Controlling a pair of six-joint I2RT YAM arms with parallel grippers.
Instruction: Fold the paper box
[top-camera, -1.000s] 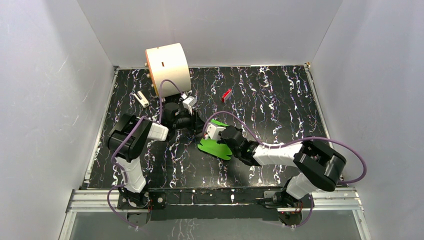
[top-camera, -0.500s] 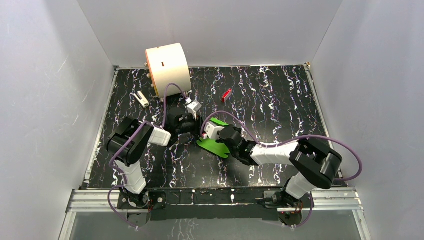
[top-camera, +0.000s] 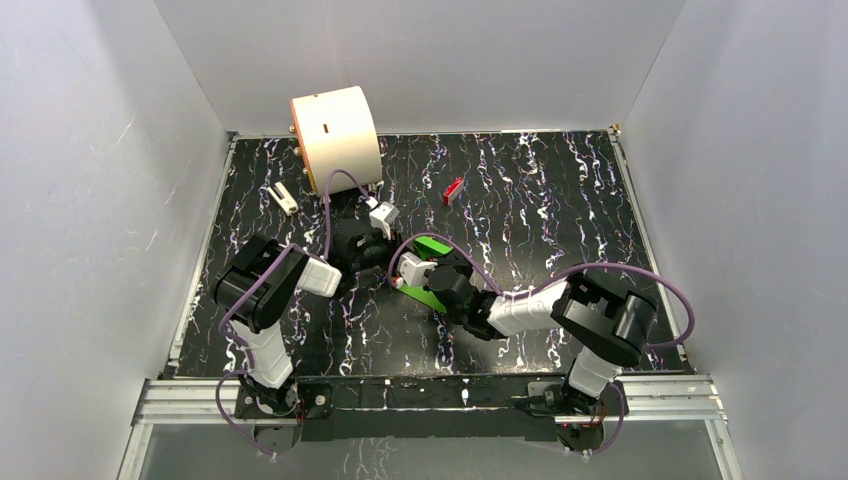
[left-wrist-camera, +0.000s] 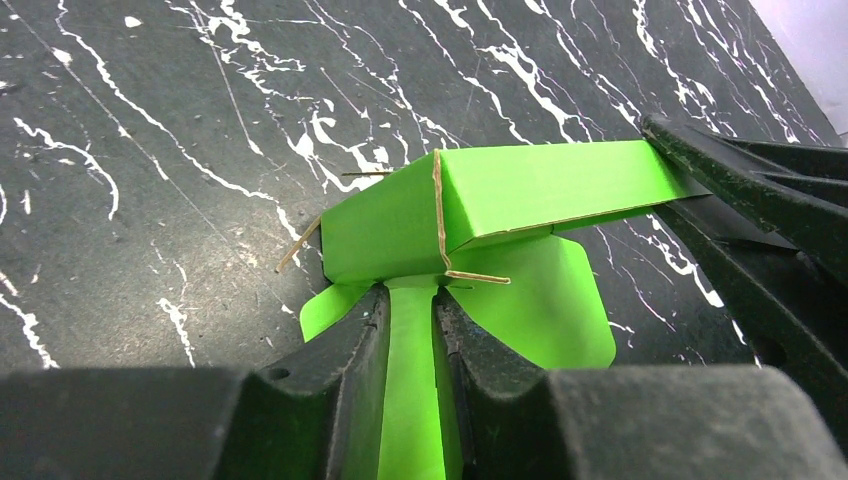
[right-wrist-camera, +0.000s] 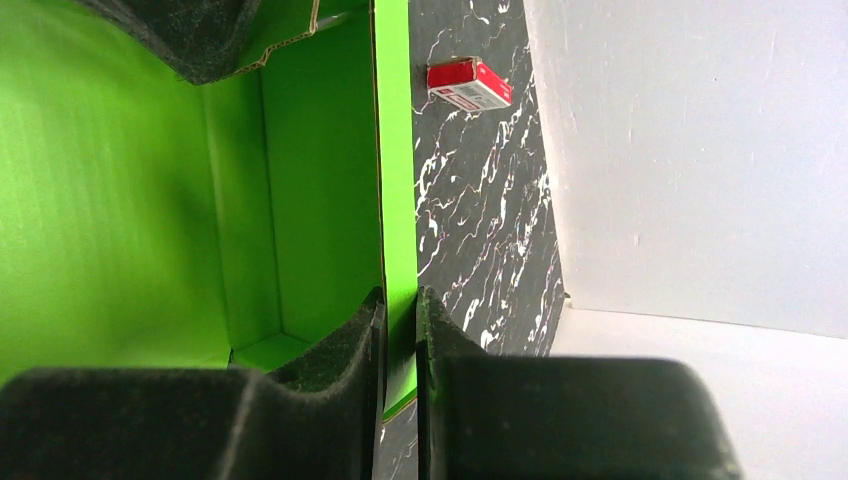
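Observation:
The paper box is bright green card, opened into a hollow shape with loose flaps, held mid-table between both grippers. In the left wrist view my left gripper is part open around a narrow flap under the box body; in the top view the left gripper is at the box's left end. In the right wrist view my right gripper is shut on a side wall of the box, with the green inside on the left. The right gripper sits at the box's right side.
A large cream cylinder lies at the back left. A small red block sits behind the box and also shows in the right wrist view. A small white object lies at the left. Grey walls enclose the black marbled table.
My right gripper has moved only slightly, and the flat sheet now stands up as a hollow shape. My left gripper has stayed nearly still at the box's left end.

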